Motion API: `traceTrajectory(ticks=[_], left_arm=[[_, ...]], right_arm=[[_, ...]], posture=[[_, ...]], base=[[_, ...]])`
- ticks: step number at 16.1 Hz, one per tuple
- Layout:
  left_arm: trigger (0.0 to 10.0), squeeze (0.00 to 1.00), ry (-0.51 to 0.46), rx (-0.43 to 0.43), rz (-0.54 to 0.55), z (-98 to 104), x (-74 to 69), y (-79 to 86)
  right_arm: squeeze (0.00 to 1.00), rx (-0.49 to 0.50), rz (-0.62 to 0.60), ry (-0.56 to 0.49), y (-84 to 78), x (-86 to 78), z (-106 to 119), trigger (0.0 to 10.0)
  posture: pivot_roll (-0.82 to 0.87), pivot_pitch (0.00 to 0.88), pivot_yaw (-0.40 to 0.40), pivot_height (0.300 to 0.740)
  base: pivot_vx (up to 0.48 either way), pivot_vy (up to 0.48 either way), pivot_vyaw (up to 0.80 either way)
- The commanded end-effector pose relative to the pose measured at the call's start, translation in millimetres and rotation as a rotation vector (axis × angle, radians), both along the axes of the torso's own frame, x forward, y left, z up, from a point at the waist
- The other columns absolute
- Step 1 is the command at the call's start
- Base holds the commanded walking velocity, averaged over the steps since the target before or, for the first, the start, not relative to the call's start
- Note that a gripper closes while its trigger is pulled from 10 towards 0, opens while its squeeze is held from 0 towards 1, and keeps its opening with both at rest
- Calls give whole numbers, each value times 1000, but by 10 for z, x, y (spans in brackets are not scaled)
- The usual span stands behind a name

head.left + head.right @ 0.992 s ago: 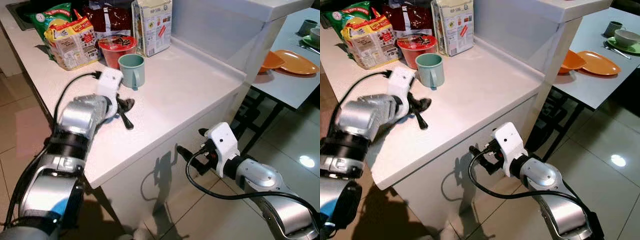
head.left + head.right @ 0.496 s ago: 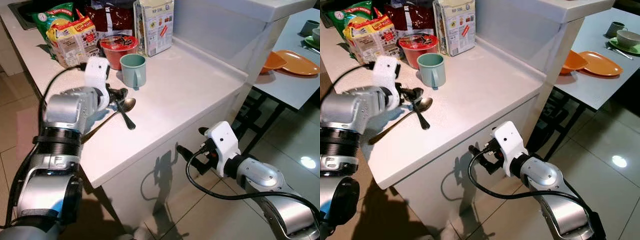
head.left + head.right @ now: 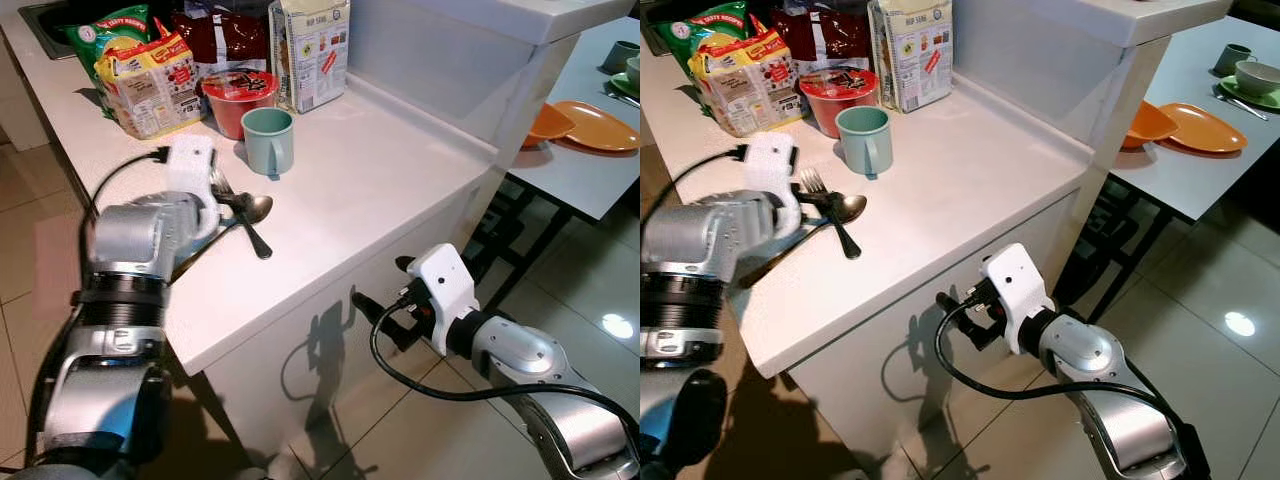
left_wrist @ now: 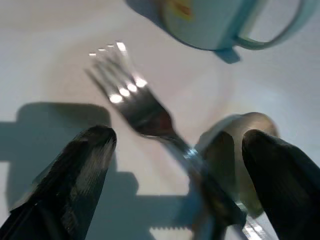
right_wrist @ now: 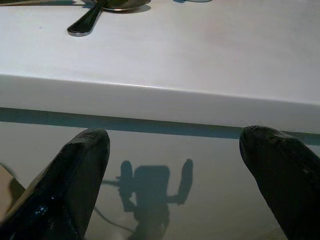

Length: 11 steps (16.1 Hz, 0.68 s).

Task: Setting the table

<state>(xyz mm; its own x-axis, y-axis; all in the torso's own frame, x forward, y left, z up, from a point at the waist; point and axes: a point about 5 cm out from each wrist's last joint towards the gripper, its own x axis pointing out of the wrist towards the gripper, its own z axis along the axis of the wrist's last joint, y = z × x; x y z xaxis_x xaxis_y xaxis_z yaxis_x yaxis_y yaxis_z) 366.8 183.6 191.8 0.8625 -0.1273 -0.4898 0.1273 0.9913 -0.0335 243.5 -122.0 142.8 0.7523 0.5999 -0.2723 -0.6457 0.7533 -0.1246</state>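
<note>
Left gripper (image 3: pixel 222 192) hovers with fingers spread over a fork (image 3: pixel 219 180) and spoon (image 3: pixel 254 209) on the white counter (image 3: pixel 380 180), beside a mug (image 3: pixel 267 140). Its wrist view shows the fork (image 4: pixel 135 102) crossing the spoon (image 4: pixel 240 150), ungrasped. Right gripper (image 3: pixel 385 300) hangs open below the counter's edge; its wrist view catches the fork handle (image 5: pixel 85 22) near that edge. Bare counter lies to the right.
</note>
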Motion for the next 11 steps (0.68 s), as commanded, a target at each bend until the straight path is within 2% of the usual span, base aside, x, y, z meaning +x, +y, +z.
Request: traceTrajectory(ticks=[1,4,7,8,9,10,11], left_arm=[[10000,1000,13,-13,-2,-22,10,-33],[10000,1000,24,50,-12,-79,23,-35],[10000,1000,28,75,14,-122,46,1],[10000,459,28,77,20,-130,51,14],[10000,0,31,59,24,-144,53,24],[3804,0,46,16,18,-172,41,18],[0,0,49,3,16,-184,37,18]], right_arm=[[0,-8,13,-4,-2,-5,-13,10000],[0,-8,10,-1,0,-15,-30,10000],[0,-6,10,-3,11,-23,-7,10000],[0,-6,10,-3,11,-25,-2,10000],[0,-6,10,-4,10,-26,7,10000],[0,-6,12,-3,8,-26,11,10000],[0,-6,12,-2,6,-25,11,10000]], posture=[[60,0,-2,740],[59,0,3,740],[58,0,6,740],[58,0,6,740],[58,0,6,740],[58,0,6,740],[58,0,6,740]], base=[[0,0,0],[0,0,0],[0,0,0],[0,0,0],[0,0,0],[0,0,0],[0,0,0]])
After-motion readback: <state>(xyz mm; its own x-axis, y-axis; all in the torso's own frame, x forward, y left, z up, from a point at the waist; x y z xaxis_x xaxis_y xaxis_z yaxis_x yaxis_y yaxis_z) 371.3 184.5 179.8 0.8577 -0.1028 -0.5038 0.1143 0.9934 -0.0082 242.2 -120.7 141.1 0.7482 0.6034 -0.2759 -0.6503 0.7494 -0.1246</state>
